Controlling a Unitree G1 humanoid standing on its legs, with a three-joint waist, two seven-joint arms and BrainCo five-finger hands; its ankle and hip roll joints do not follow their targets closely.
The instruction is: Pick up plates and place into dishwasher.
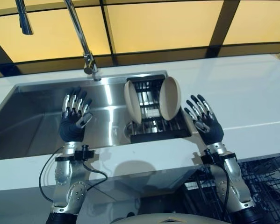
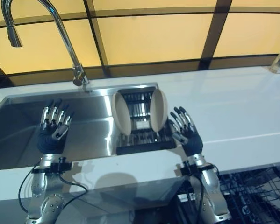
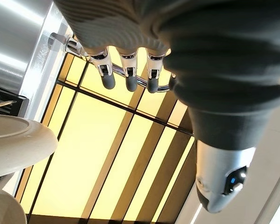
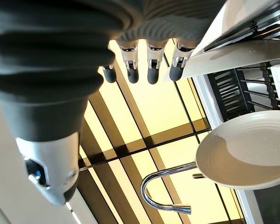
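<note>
Two beige plates, one (image 1: 132,101) on the left and one (image 1: 170,97) on the right, are standing on edge in the black rack (image 1: 156,133) in the sink (image 1: 32,121), so nothing appears to be loaded yet. The left hand (image 1: 74,111) is hovering over the basin and the right hand (image 1: 203,116) is hanging just beside the right plate, both with fingers spread and holding nothing. The dishwasher basket (image 1: 266,182) is waiting below the counter (image 1: 252,100), so every pick and placement looks to be ahead.

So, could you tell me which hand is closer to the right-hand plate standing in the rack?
The right hand. It hangs open just beside the right plate, over the counter edge. The left hand is open above the sink basin, beyond the other plate.
</note>
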